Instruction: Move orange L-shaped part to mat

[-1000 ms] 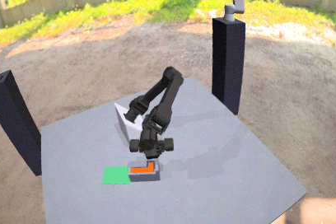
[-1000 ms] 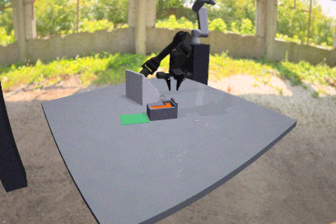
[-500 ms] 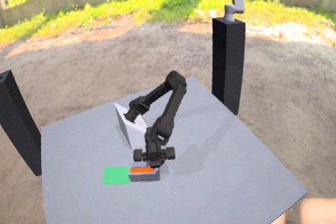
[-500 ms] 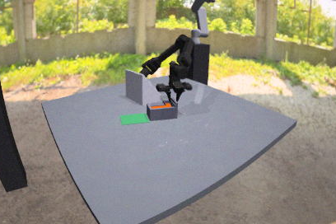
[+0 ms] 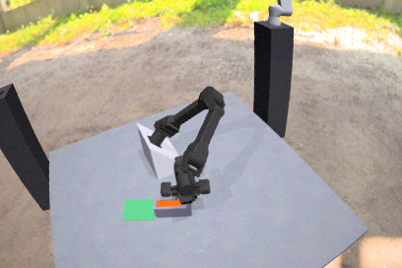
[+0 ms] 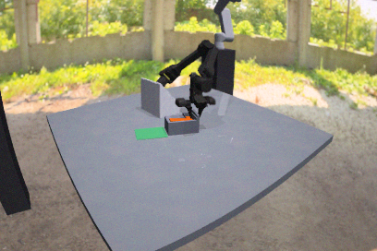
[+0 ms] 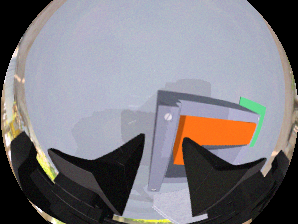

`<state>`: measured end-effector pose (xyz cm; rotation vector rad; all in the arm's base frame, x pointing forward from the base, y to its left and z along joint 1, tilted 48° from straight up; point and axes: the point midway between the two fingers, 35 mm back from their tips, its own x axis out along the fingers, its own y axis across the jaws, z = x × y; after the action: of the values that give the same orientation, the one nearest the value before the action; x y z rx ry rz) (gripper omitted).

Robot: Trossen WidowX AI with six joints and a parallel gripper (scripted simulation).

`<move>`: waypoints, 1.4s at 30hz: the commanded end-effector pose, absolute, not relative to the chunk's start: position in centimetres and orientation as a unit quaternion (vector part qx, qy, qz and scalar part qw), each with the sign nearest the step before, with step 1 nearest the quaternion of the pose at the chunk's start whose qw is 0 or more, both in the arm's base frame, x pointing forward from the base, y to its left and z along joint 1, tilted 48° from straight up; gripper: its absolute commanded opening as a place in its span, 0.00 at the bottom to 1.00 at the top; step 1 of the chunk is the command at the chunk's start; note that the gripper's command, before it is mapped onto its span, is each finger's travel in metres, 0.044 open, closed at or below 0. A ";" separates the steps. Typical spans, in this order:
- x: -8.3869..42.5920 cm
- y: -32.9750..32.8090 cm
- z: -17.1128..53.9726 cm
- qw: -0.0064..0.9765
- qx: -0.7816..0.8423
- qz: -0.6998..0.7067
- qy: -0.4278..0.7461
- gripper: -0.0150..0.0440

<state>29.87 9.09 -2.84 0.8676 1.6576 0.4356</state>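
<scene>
The orange L-shaped part (image 5: pixel 169 203) (image 6: pixel 179 120) (image 7: pixel 215 131) lies in the pocket of the grey tray (image 5: pixel 171 212) (image 6: pixel 182 127) (image 7: pixel 200 108) and looks level. The green mat (image 5: pixel 138 210) (image 6: pixel 150 134) (image 7: pixel 255 106) is beside the tray, on the side away from the L end. My gripper (image 6: pixel 195 115) (image 7: pixel 164 139) is partly open with nothing between its fingers. It points down, low over the tray's L end. In the wrist view one fingertip covers part of the L end; whether it touches the part cannot be told. In the top view the gripper body hides the fingertips and the L end.
A light grey wedge-shaped block (image 5: pixel 160 158) (image 6: pixel 151 97) (image 7: pixel 175 205) stands behind the tray, close to my arm. Dark pedestals stand beyond the table (image 5: pixel 100 182) (image 6: pixel 140 180), one at the left and one at the back right with an arm on it.
</scene>
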 end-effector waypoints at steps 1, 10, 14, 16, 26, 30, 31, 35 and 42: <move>29.7 9.7 -3.3 0.570 0.372 0.185 0.709 0.56; 29.5 10.8 -4.3 0.570 0.372 0.186 0.709 0.56; 29.5 11.0 -4.5 0.570 0.372 0.186 0.709 0.56; 29.5 11.0 -4.5 0.570 0.372 0.186 0.709 0.56; 29.7 11.0 -4.3 0.573 0.372 0.191 0.705 0.56; 29.9 10.9 -3.5 0.571 0.372 0.188 0.707 0.56; 29.9 10.9 -3.2 0.571 0.372 0.188 0.707 0.56; 30.0 10.8 -2.7 0.570 0.372 0.186 0.708 0.56; 30.6 5.0 1.0 0.572 0.370 0.182 0.709 0.56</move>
<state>30.11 8.35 -1.18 0.8706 1.6808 0.4350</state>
